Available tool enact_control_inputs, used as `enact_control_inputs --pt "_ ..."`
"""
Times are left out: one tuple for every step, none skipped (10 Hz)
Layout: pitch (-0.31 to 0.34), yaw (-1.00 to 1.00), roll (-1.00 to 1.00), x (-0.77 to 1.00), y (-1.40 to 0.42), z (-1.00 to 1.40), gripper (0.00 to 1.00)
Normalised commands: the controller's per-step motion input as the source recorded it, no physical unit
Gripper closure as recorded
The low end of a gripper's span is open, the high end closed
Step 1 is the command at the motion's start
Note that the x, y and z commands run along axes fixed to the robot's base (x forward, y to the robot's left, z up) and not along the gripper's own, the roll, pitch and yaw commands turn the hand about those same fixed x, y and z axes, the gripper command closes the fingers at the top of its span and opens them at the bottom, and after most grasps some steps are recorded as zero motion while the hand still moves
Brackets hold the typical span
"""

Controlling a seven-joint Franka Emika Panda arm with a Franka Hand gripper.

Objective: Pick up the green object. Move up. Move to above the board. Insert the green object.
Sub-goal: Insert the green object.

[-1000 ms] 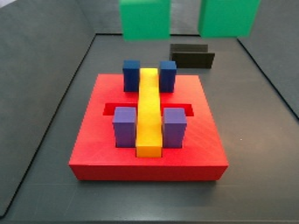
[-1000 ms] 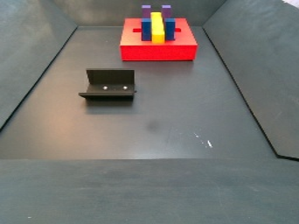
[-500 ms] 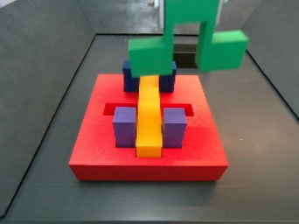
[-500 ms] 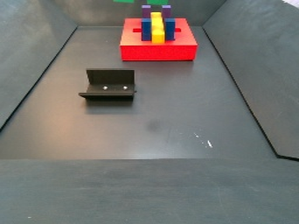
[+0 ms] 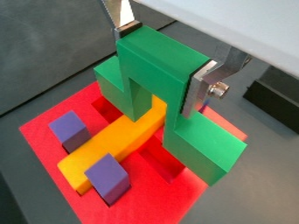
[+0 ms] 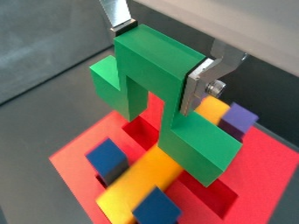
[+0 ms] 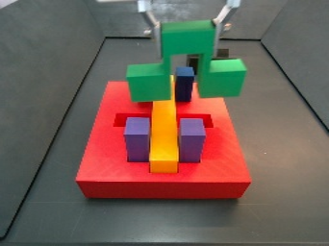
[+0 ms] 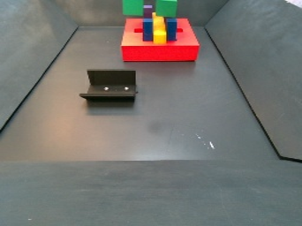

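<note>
Dropped a good bit lower since half a second back: green object (image 7: 188, 65) now hanging just over the far half of the board (image 7: 115, 171) in a side view, wings either side of the yellow bar (image 7: 164, 135), middle block pinched up top by the gripper (image 7: 189, 21), of which only the finger tips show. Could go wrong from here if the arch isn't square to the bar, judging by the slight offset: one wing catching a blue cube (image 7: 184, 82) or a slot edge and jamming or skidding instead of seating. Purple cubes (image 7: 139, 137) nearer the camera, probably out of harm's way. Over in the other fixed camera, only a sliver of green (image 8: 151, 7) visible at the top edge above the red board (image 8: 160, 51), gripper itself cut off, fixture (image 8: 109, 86) well apart on the dark floor. From the wrist, gripper (image 5: 163, 61) clamped tight on the green object (image 5: 170, 96), silver fingers (image 5: 214, 83) flat against its sides, arch straddling above the yellow bar (image 5: 117, 144) with red board (image 5: 47, 140) underneath; can't tell whether any clearance is left. Same story from the second wrist cam: gripper (image 6: 162, 54) squeezing the green piece (image 6: 163, 87), blue cube (image 6: 108, 157) close beside a wing, so a small twist in the grip could mean a snag. No brands, labels or writing readable anywhere.
</note>
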Motion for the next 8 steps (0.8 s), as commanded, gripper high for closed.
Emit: enact_control_inputs --pt "0.0 -0.07 0.12 -0.43 -0.06 0.0 1.0" --pt "-0.003 -0.12 0.16 -0.44 -0.1 0.0 1.0" --pt "-0.026 -0.13 0.19 -0.37 -0.16 -0.06 1.0" --pt "-0.007 -0.09 0.0 -0.07 -0.02 -0.13 1.0" --pt "-0.03 -0.05 0.0 0.0 0.0 -0.17 1.0" --pt "-0.02 -0.03 -0.11 0.24 0.0 -0.08 1.0" --pt "-0.011 0.0 -0.19 0.33 0.07 -0.03 1.0" --pt "-0.004 0.0 -0.18 0.3 0.04 0.0 1.0"
